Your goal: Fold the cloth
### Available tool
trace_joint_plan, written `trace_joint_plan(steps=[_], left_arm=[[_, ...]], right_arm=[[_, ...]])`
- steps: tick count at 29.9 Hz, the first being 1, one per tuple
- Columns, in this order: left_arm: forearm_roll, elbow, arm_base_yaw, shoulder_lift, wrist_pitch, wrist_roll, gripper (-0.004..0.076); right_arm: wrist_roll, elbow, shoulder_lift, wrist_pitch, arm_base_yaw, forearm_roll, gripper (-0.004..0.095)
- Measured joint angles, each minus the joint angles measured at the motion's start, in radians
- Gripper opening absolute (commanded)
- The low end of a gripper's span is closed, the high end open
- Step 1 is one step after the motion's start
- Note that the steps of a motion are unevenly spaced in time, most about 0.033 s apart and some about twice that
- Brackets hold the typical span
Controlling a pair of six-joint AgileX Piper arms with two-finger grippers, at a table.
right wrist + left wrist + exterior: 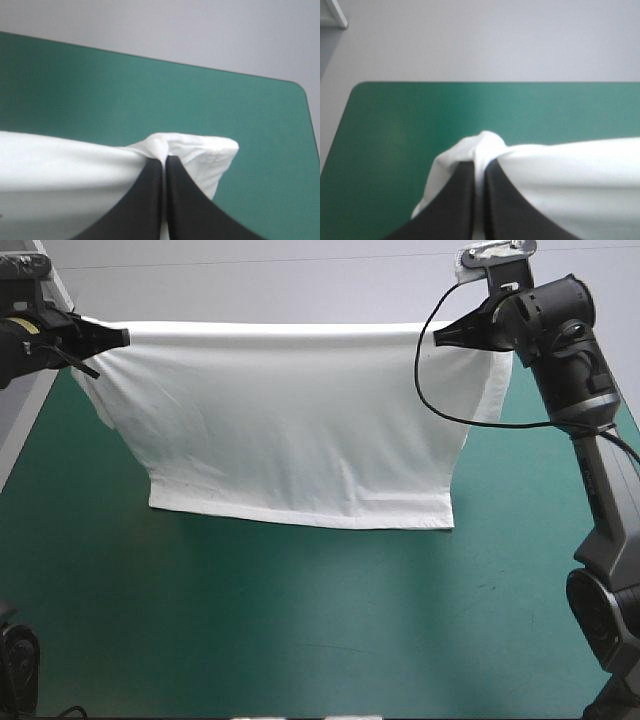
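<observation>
Teal-green counter (300,630) below; I see the cloth stretched between my claws, long axis running left claw (122,337) to right claw (440,337), hem hanging down. Each claw is pinched on a top corner.

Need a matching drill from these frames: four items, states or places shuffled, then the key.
Items:
1. left hand
2. right hand
3. cloth
4. table cover

States or places:
A. white, held up and stretched wide by its top corners
B. teal-green, bare in front of the hanging cloth
C. shut on a top corner, toward the table's right edge
D. shut on a top corner, toward the table's left edge

Pairs: 1-D, 2-C, 3-A, 4-B
</observation>
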Motion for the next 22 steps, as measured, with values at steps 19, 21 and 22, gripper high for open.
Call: trace_joint_plan(steps=[19, 21, 22], left_arm=[[-0.035, -0.206, 0.003, 0.151, -0.199, 0.049, -0.0010], [-0.063, -0.274, 0.003, 0.222, -0.214, 0.069, -0.0010], [-0.074, -0.309, 0.003, 0.260, -0.214, 0.080, -0.0010]], right_arm=[[-0.069, -0.171, 0.079, -0.360, -0.002, 0.054, -0.0018], [-0.044, -0.171, 0.123, -0.471, -0.004, 0.050, -0.0018], [-0.028, -0.171, 0.138, -0.511, -0.005, 0.047, -0.0018]])
